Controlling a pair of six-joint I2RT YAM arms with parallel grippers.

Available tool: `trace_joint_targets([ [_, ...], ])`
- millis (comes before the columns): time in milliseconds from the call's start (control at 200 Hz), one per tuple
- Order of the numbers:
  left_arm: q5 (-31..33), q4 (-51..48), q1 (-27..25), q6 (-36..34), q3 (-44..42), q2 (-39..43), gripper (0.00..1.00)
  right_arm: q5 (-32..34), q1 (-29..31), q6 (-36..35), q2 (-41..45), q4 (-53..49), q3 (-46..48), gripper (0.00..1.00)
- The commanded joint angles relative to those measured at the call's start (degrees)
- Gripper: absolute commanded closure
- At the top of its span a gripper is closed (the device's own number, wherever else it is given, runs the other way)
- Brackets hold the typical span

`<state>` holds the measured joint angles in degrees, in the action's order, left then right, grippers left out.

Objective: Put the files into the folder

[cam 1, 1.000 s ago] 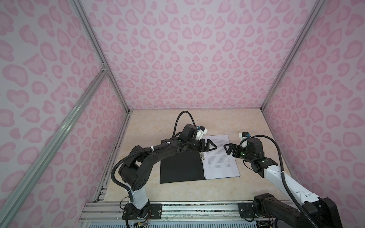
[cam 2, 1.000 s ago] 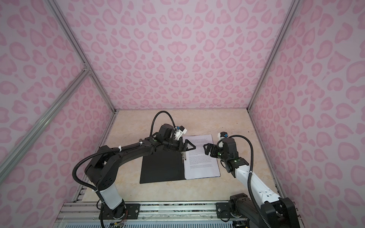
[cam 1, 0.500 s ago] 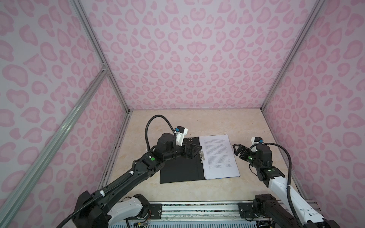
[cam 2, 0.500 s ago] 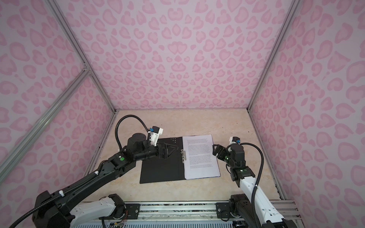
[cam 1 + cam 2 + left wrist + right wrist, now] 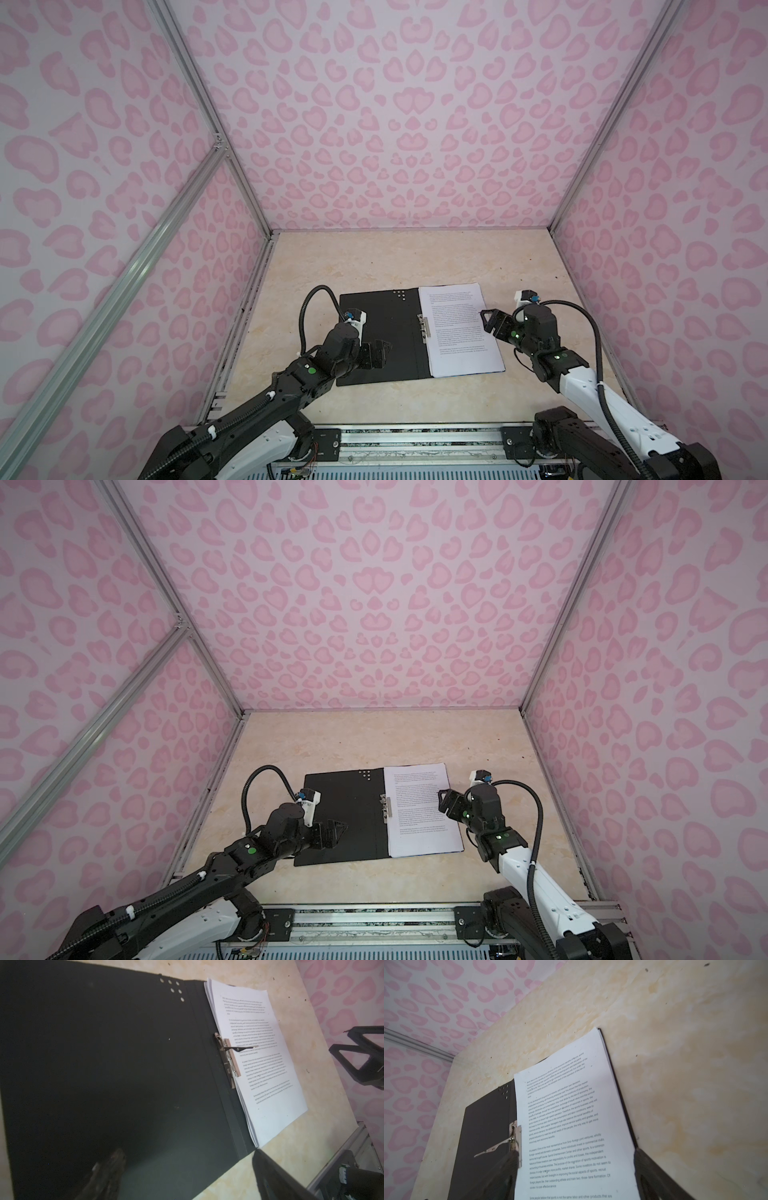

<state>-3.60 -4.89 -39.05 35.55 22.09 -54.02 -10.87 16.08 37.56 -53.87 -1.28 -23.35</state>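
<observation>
Files (image 5: 461, 328) stacked white on right half of open folder (image 5: 382, 332), left edge tucked beside metal clip (image 5: 423, 327) at spine, lever sticking up. Folder flat mid worktop (image 5: 395, 257): beige, marbled, few dark specks. Right tool (image 5: 487, 322) at stack's right edge, jaws spread wide, nothing clamped. Left tool (image 5: 379, 353) over black left cover, wide too, empty. Pink leopard-print walls (image 5: 395, 124) all round, aluminium rail (image 5: 415, 440) along front.
</observation>
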Motion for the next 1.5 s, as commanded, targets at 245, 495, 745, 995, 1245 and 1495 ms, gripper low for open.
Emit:
trace_joint_targets([
  [245, -7.44, 18.83, 3.19, 3.16, -9.15, -3.28, 0.03, 3.6, 13.15, 13.69, -5.74, 0.99, -4.46, 0.16],
  [495, -14.61, 21.48, 7.14, 4.12, -8.51, -11.96, 0.03, 0.51, 19.16, 20.46, -16.14, 3.81, -12.18, 0.25],
  [745, -15.52, 22.83, 7.49, 5.67, -7.99, -16.61, 0.03, -2.37, 23.02, 26.59, -27.25, 8.53, -18.55, 0.4],
  [995, -14.92, 21.54, 7.49, 5.1, -7.67, -15.94, 0.03, -4.51, 23.9, 36.97, -33.87, 19.28, -17.58, 0.65],
  [1245, -15.26, 20.97, 7.49, 4.7, -7.41, -15.24, 0.03, -2.31, 24.02, 41.98, -33.97, 17.89, -16.99, 0.75],
  [1495, -15.21, 20.27, 7.49, 4.44, -7.51, -13.67, 0.03, -2.58, 23.91, 45.07, -34.17, 17.88, -16.08, 0.73],
])
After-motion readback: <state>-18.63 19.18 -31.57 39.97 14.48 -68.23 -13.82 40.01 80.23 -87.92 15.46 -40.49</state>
